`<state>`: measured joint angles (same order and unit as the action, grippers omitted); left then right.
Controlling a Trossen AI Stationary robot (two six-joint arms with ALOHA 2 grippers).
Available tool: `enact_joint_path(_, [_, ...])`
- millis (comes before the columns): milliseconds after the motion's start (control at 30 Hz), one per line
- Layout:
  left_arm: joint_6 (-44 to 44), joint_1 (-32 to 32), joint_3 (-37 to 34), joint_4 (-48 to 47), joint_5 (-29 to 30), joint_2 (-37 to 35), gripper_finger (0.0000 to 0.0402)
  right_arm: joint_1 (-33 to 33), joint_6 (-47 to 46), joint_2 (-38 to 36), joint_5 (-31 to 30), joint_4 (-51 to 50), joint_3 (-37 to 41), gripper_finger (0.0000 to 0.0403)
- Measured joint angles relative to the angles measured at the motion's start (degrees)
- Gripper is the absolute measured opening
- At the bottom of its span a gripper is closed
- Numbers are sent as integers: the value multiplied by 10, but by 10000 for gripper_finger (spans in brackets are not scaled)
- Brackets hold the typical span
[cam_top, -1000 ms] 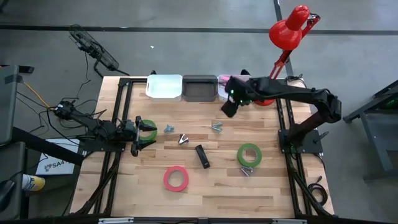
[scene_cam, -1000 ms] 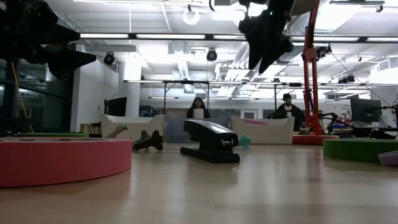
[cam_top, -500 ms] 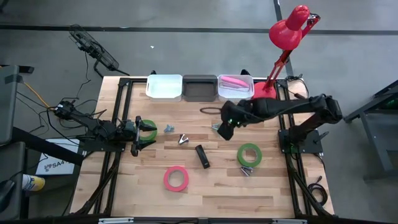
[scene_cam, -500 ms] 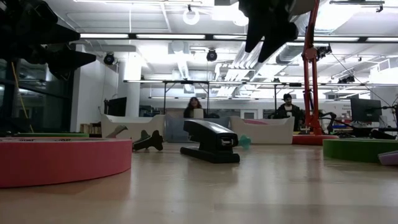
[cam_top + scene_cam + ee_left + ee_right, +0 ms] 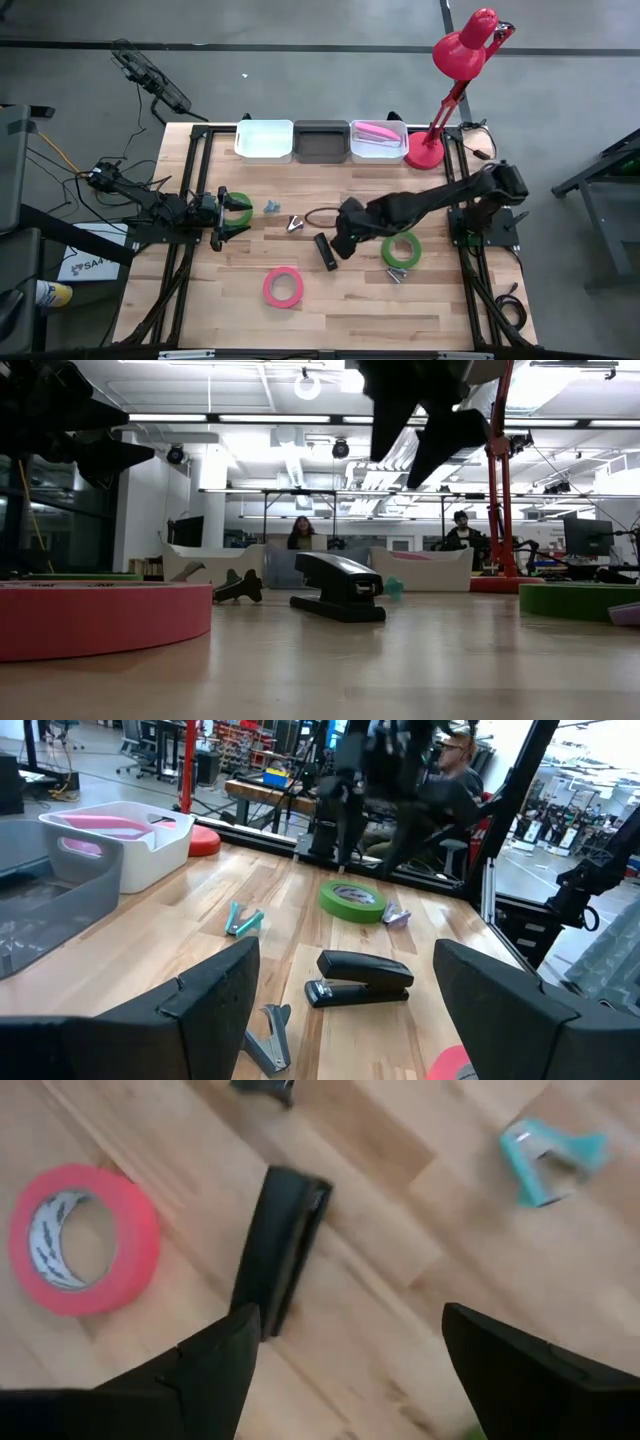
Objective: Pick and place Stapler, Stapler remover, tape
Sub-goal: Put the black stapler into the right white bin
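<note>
A black stapler lies flat on the wooden table. My right gripper hangs open above the stapler's right side, pointing steeply down, and touches nothing; the right wrist view shows the stapler ahead of its fingers. A pink tape roll and a green one lie flat nearby. Staple removers sit around them: a teal one, a dark one and a pale one. My left gripper waits open and level at the left edge, with a second green tape roll below its fingers.
Three bins stand along the far edge: a white one, a grey one and a second white one with a pink thing inside. A red desk lamp stands at the far right. People sit in the room beyond.
My right gripper has swung from over the far bins toward the near edge and the table's left, sinking and rolling as it went, and now hangs over the stapler. The things on the table have kept their places.
</note>
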<state>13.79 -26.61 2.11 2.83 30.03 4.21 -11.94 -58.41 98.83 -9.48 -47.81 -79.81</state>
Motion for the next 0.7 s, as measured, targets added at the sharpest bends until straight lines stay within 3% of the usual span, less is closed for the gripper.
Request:
enact_joint_path(467, [0, 0, 0, 0, 0, 0, 296, -20, -35, 120, 13, 138, -1, 305])
enact_joint_path(700, [0, 0, 0, 0, 0, 0, 296, -20, -24, 168, -22, 119, -48, 305])
